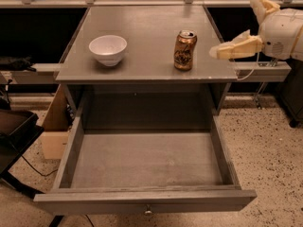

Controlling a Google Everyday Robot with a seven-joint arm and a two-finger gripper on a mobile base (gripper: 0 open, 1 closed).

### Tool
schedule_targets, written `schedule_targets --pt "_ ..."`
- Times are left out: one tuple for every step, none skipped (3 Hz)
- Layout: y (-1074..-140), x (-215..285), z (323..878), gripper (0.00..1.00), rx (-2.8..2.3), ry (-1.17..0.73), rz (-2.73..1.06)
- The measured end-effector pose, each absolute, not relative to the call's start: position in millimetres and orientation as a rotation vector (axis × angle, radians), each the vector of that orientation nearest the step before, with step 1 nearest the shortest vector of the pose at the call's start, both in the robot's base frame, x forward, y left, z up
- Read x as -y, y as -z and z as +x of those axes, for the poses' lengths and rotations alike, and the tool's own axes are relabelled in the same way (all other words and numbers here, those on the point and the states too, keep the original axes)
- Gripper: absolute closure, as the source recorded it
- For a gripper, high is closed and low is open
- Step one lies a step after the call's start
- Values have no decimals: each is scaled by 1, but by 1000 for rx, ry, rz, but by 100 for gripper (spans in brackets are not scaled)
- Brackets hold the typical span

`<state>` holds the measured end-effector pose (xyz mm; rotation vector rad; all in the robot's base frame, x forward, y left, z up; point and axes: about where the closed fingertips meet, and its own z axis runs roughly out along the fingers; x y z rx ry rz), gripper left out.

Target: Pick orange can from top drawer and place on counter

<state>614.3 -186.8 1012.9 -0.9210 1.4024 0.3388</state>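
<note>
The orange can (184,50) stands upright on the counter (142,27), near its front right corner. My gripper (235,28) is to the right of the can, past the counter's right edge, apart from the can and open with nothing in it. One pale finger (234,48) points left towards the can. The top drawer (147,162) is pulled fully out below the counter, and its grey floor is bare.
A white bowl (108,48) sits on the counter's left part. A cardboard box (54,126) stands on the floor left of the cabinet. A dark chair or cart (14,131) is at the far left. A shelf ledge (262,70) runs behind my arm.
</note>
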Motion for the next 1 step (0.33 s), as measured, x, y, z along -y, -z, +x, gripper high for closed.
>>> schedule_targets --pt "-1013 187 614 0 -1402 -339 -921"
